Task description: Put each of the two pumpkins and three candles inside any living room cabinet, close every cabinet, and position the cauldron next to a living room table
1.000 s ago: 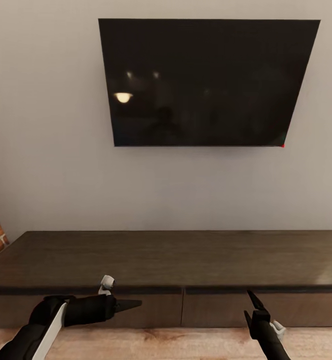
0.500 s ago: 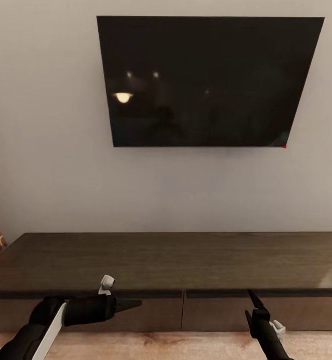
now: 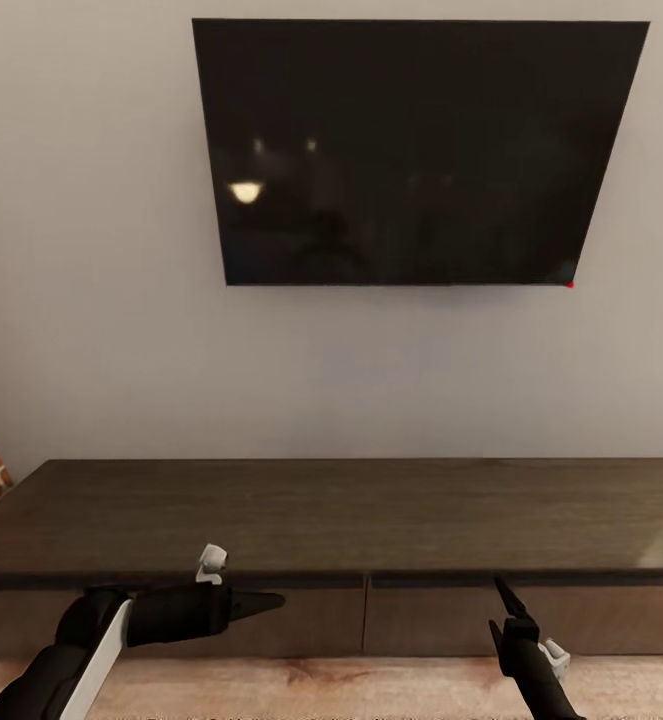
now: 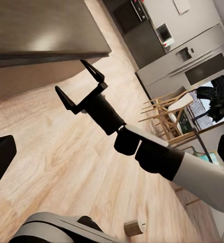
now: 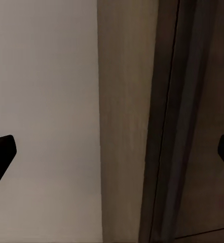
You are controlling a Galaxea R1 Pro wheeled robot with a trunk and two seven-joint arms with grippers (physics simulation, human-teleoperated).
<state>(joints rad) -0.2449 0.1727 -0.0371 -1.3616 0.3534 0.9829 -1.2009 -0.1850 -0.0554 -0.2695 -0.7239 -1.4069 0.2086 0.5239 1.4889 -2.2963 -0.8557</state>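
Both grippers have their fingers spread wide with nothing in them. The right gripper points at the dark cabinet and the left gripper hangs in front of its shut drawers. A candle stands on the floor and no pumpkins or cauldron show, so the putting away looks not yet started.
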